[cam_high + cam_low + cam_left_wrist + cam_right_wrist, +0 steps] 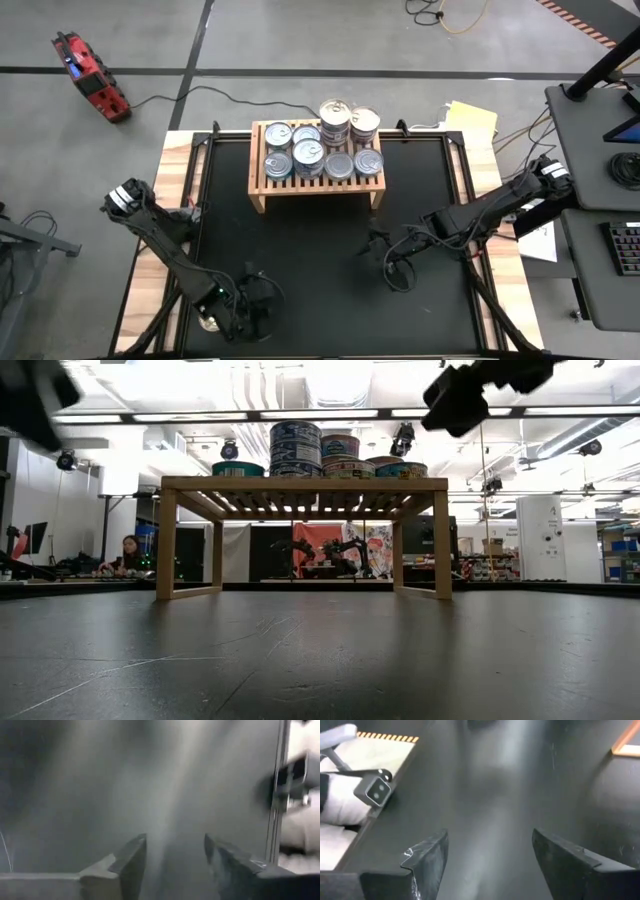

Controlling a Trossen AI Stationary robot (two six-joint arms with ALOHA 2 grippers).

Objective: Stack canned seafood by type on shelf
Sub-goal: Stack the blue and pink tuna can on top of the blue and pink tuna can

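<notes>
The shelf, a low light-wood rack with a slatted top, stands at the table's far middle. Several cans of seafood sit on its slats, flat ones in rows and two taller stacks at the far right and one in the near row, left of middle; in the low view the cans stand on the shelf top. My left gripper hovers over the black mat near the front left, open, with nothing between its fingers. My right gripper hangs over the mat in front of the shelf's right end, open and empty.
A black mat covers the table between the shelf and the near edge. A small camera block sits at the table's near edge by the left arm. Wooden table borders run along both sides.
</notes>
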